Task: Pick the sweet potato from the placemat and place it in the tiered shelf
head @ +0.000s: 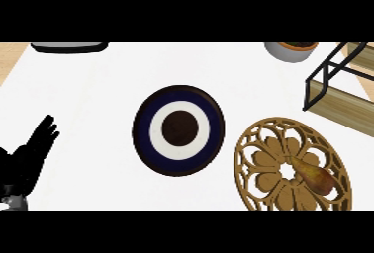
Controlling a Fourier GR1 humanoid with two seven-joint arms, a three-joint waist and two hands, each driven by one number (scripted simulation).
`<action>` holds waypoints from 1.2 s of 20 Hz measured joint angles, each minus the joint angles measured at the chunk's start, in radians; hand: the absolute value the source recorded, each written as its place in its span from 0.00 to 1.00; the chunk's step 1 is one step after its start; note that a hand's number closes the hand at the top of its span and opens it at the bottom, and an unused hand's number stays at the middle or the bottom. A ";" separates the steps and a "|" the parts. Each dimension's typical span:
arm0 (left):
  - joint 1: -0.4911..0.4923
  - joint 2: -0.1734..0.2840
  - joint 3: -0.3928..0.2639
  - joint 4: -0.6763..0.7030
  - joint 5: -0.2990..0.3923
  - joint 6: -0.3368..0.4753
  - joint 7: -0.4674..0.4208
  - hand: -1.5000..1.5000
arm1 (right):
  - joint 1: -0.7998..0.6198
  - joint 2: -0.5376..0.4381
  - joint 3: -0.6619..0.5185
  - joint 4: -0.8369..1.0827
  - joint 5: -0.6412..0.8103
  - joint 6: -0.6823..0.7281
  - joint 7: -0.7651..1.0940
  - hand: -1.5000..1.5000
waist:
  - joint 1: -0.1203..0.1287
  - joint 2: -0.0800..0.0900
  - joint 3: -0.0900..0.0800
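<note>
The sweet potato point(312, 176) lies on the carved wooden placemat point(292, 165) at lower right, the tiered shelf point(343, 81) just beyond it at upper right. The left hand point(33, 148) rests open at the left edge, fingers straight. A ringed plate point(177, 129) sits mid-counter.

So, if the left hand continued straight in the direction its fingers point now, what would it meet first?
The left hand points up and slightly right. That line looks free across the bare counter, passing left of the plate; the dark object at the top edge comes first, though height is unclear.
</note>
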 measured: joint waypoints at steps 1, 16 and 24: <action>0.008 -0.002 0.000 0.000 -0.002 -0.003 -0.010 0.50 | -0.010 -0.027 -0.018 0.015 -0.021 -0.003 0.010 1.00 | 0.002 0.001 0.000; -0.022 -0.008 0.005 0.017 -0.010 -0.024 -0.011 0.50 | -0.163 -0.407 0.099 0.354 0.126 -0.080 -0.073 1.00 | 0.025 0.009 0.001; -0.034 -0.014 0.005 0.008 -0.018 -0.024 0.004 0.50 | -0.216 -0.449 0.261 0.563 0.305 -0.218 -0.244 1.00 | 0.031 0.010 0.002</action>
